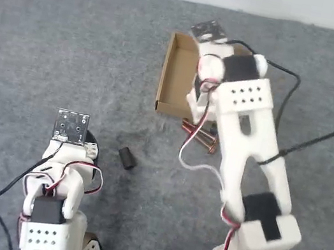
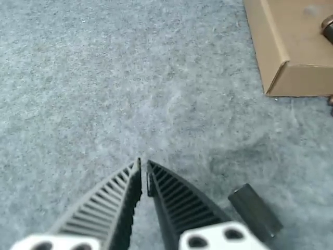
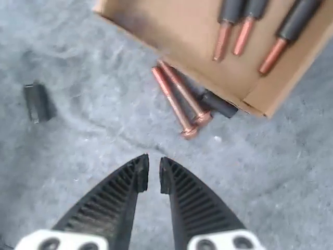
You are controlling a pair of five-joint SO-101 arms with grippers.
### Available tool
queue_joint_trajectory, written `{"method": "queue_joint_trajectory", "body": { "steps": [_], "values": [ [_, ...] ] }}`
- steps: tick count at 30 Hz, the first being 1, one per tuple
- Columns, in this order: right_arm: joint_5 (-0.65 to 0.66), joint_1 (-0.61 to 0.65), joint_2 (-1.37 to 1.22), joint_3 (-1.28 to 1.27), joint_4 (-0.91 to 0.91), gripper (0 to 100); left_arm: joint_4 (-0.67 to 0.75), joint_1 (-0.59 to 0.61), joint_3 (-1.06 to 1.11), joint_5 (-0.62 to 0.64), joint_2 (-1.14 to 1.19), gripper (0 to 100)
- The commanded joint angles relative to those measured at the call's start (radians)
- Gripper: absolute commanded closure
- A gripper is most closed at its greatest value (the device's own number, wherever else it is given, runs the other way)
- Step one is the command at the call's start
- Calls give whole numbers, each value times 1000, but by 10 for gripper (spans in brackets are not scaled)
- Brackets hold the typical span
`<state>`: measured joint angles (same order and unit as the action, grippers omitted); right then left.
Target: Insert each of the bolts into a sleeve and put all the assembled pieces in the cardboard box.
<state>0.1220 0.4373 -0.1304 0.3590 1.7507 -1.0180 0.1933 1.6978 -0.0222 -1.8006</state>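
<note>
Tagger: Closest in: left gripper [image 2: 144, 164]. Its black ribbed fingers [image 2: 112, 203] are drawn together with only a sliver between the tips and nothing in it. It hangs over the grey felt table cover [image 2: 104, 78].

Checker: And the other one?

Tagger: The right gripper [image 3: 153, 160] is the same — fingers pulled close, a thin slit between them, nothing gripped, felt underneath.

Checker: What's nearest each?

Tagger: By the left gripper there's a short black cylindrical sleeve [image 2: 255, 211] lying on its side, just beside the fingers and not touching them. In the high view it lies on the felt between the two arms, on its own.

Checker: And ahead of the right gripper?

Tagger: Two copper bolts [image 3: 177, 101] lie side by side on the felt, heads toward the gripper and shafts running up to the wall of the brown cardboard box [image 3: 156, 31]. They're outside it. A second black sleeve [image 3: 219, 104] lies against the box wall near a corner, right at the bolt heads. I can't tell whether it touches them.

Checker: Inside the box?

Tagger: Three assembled pieces [image 3: 237, 21] — black sleeves with copper shafts sticking out, lying roughly parallel on the box floor. In the high view the right arm stretches over the box, which sits at the far side of the table.
</note>
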Motion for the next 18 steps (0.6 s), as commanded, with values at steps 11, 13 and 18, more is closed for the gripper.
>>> {"method": "queue_joint_trajectory", "body": {
  "steps": [11, 13, 18],
  "values": [
    [3, 311, 601, -560, -117, 985, 5, 6, -13, -9, -21, 991],
    [-32, 340, 630, -660, -206, 983, 8, 35, -13, -9, -21, 991],
    [-183, 412, 641, -845, -463, 982, 31, 117, -13, -5, -21, 991]
  ]
}}
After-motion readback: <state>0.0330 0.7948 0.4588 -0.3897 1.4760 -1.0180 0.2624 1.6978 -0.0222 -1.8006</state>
